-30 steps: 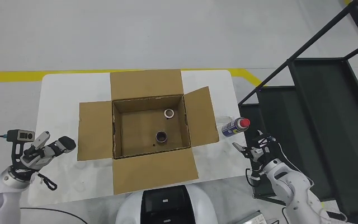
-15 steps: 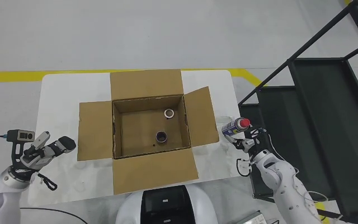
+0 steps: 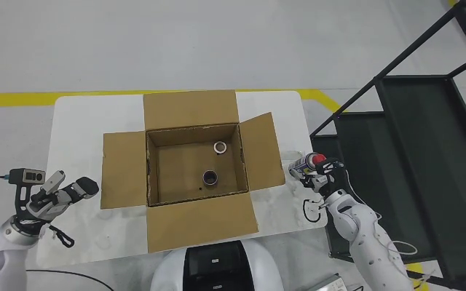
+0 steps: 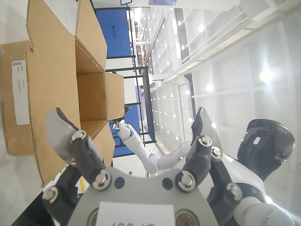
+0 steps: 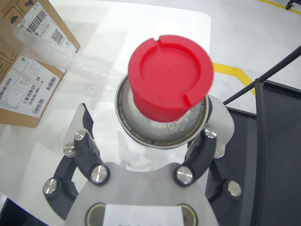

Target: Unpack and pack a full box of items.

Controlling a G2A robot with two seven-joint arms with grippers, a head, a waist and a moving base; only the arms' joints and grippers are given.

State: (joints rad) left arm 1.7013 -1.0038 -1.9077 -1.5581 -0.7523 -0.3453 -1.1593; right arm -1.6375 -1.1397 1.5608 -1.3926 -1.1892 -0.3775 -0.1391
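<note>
White bench (image 3: 87, 124), left to right:

- left gripper (image 3: 69, 190) hangs over the bench's left edge, well apart from the box. Fingers (image 4: 63, 123) spread wide, nothing between them.
- cardboard box (image 3: 193, 164) mid-bench, all four flaps folded out flat. In the left wrist view the box (image 4: 54, 76) is seen from the side, with its open mouth visible.
- two small round items on the box floor: a pale ring (image 3: 220, 148) by the far right corner, and a dark ring (image 3: 210, 177) nearer the middle, the two apart.
- clear plastic piece (image 3: 290, 156) on the bench between the box's right flap and the can. Can't tell what it is.
- spray can (image 3: 304, 166), blue body and red cap, at the bench's right edge, outside the box. It's upright.
- right gripper (image 3: 318, 172) at the can. In the right wrist view the red cap (image 5: 170, 78) faces the camera and the fingers (image 5: 85, 118) straddle the can's shoulder. One finger shows a gap, the other sits against the can, so not clamped.
- black metal stairs (image 3: 408, 145) on the floor right of the bench.
</note>
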